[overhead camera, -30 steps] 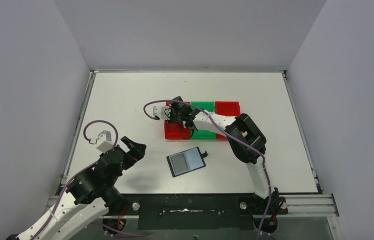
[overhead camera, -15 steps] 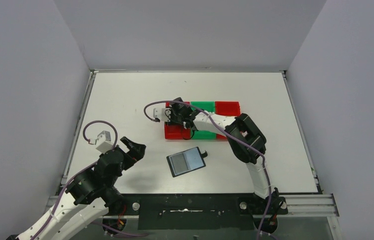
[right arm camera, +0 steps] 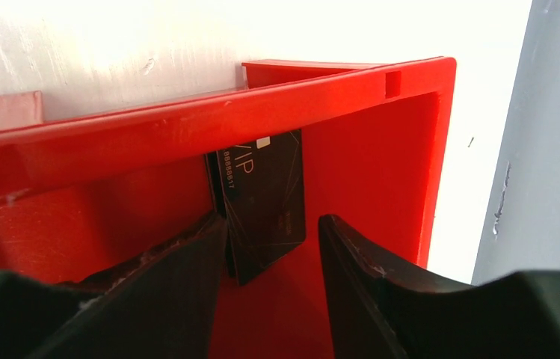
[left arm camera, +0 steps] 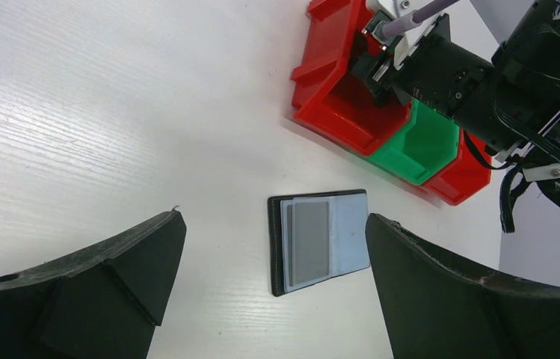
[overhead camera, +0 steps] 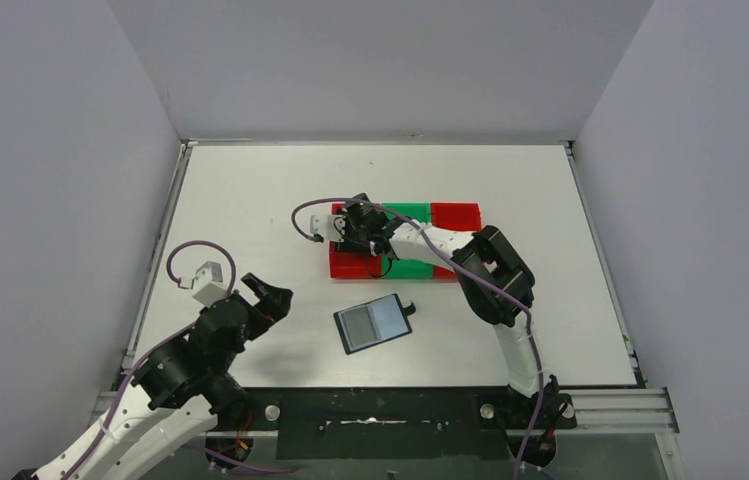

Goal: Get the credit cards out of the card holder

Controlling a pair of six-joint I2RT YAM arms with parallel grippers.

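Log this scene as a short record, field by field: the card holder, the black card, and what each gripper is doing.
card holder: lies open on the table, inner face up, apart from the bins
black card: inside the red bin, printed face towards the right wrist camera
right gripper: open, reaching into the red bin, jaws either side of the black card, not clamped on it
left gripper: open, empty, above the table near the card holder
cards left in holder: cannot tell; a grey panel shows in a pocket
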